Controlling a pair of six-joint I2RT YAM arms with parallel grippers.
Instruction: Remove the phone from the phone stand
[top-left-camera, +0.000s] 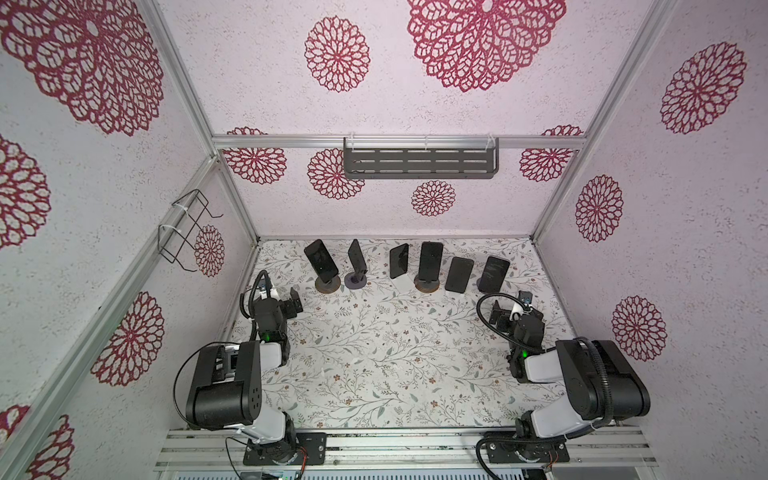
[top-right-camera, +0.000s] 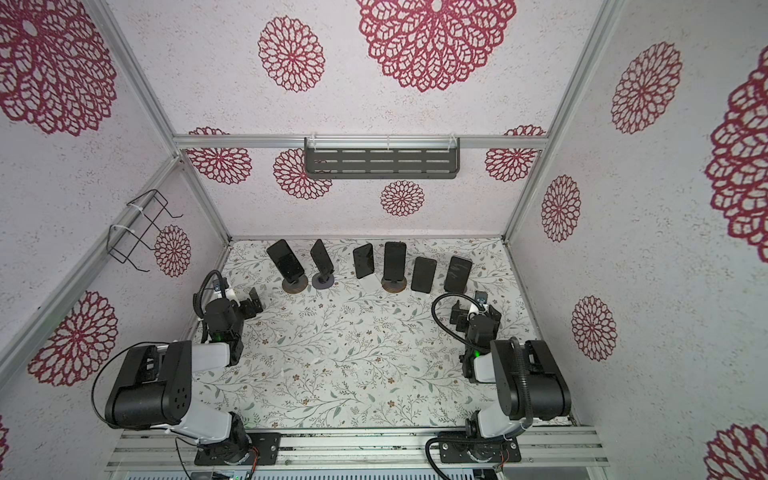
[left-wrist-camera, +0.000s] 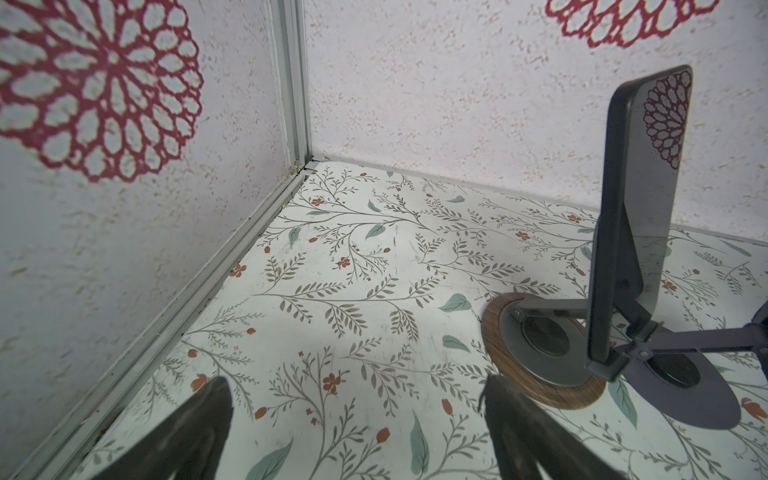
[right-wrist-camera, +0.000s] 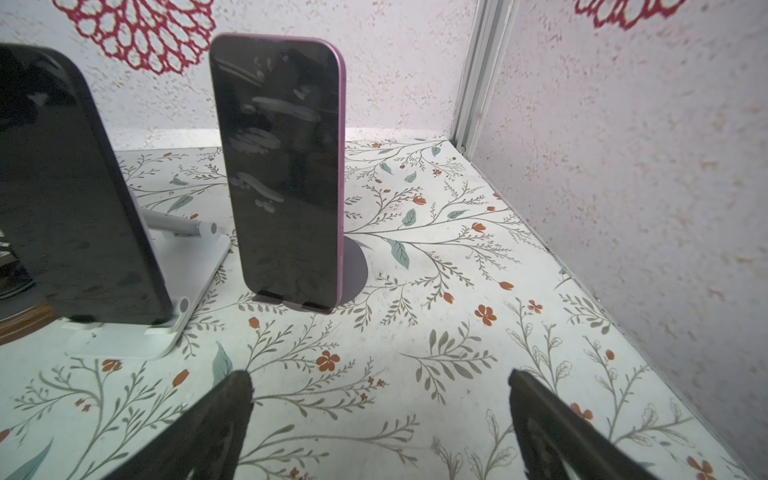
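Six times along the row of phones (top-left-camera: 430, 262), found the same pose: screen leaned back on a stand, far across the table (top-left-camera: 374, 353) from both claws. Held the left claw (left-wrist-camera: 357, 399) wide and empty, short of a wood-rimmed stand (left-wrist-camera: 540, 345) cradling an edge-on phone (left-wrist-camera: 648, 208) ahead and to one side. Held the right claw (right-wrist-camera: 380, 386) equally wide, gripping nothing, facing the purple-edged phone (right-wrist-camera: 282, 166) on its dark stand (right-wrist-camera: 357, 262). Judged tilt and bottom lip as the only restraint, so calling for an upward lift.
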